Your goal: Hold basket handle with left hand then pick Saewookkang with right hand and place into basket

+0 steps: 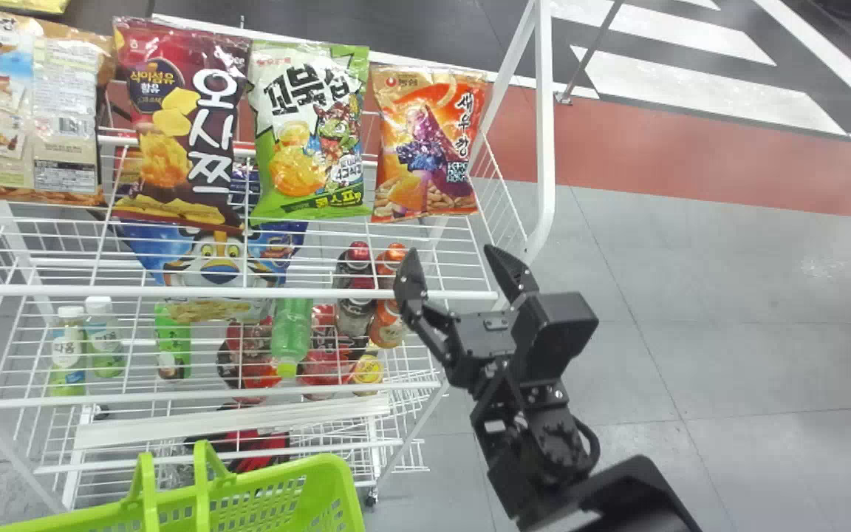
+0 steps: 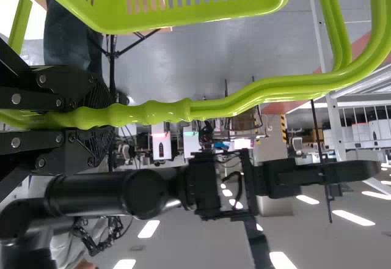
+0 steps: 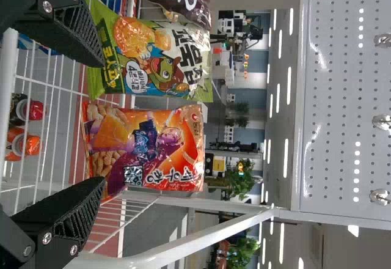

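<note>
My right gripper (image 1: pixel 455 277) stands open at the rack's front right edge, nearer to me than the orange Saewookkang bag (image 1: pixel 429 144), which is the rightmost bag on the top shelf. In the right wrist view, the open fingers of the right gripper (image 3: pixel 101 110) stand apart with the Saewookkang bag (image 3: pixel 146 150) beyond them, not touched. The green basket (image 1: pixel 270 495) is at the bottom left of the head view. In the left wrist view, my left gripper (image 2: pixel 73 119) is shut on the basket handle (image 2: pixel 214 107), beside the basket (image 2: pixel 183 12).
A green-and-white snack bag (image 1: pixel 311 133) lies just left of the Saewookkang, with a dark red bag (image 1: pixel 182 125) beyond it. The rack's white right post (image 1: pixel 545 133) rises beside the Saewookkang. Bottles (image 1: pixel 388 325) stand on the shelf below the front rail (image 1: pixel 307 293).
</note>
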